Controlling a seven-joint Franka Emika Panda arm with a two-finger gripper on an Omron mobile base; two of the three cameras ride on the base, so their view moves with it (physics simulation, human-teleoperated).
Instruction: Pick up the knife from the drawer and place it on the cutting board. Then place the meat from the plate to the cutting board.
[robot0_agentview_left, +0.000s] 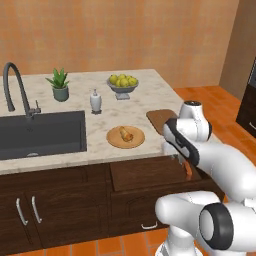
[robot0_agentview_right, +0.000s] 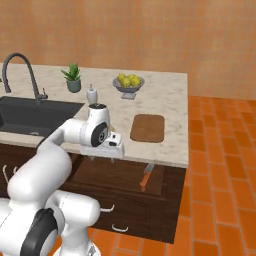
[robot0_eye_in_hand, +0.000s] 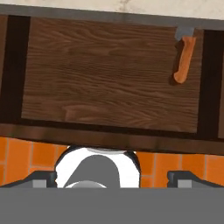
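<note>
I had the white arm (robot0_agentview_right: 60, 150) folded forward from the base, elbow bent, wrist turned so the hand faced straight down. The gripper (robot0_agentview_right: 116, 159) hung empty with its jaws spread wide, the two dark fingertips (robot0_eye_in_hand: 43, 179) standing far apart in the hand view.

Drawer (robot0_eye_in_hand: 109, 78) matt grained wood; knife (robot0_eye_in_hand: 183, 61) handle smooth orange.

On the marble counter (robot0_agentview_left: 145, 90) we saw a potted plant (robot0_agentview_left: 60, 84), a white soap dispenser (robot0_agentview_left: 95, 100), a grey bowl of yellow-green fruit (robot0_agentview_left: 122, 84), and a dark sink (robot0_agentview_left: 42, 134) with a curved faucet (robot0_agentview_left: 15, 87).
</note>
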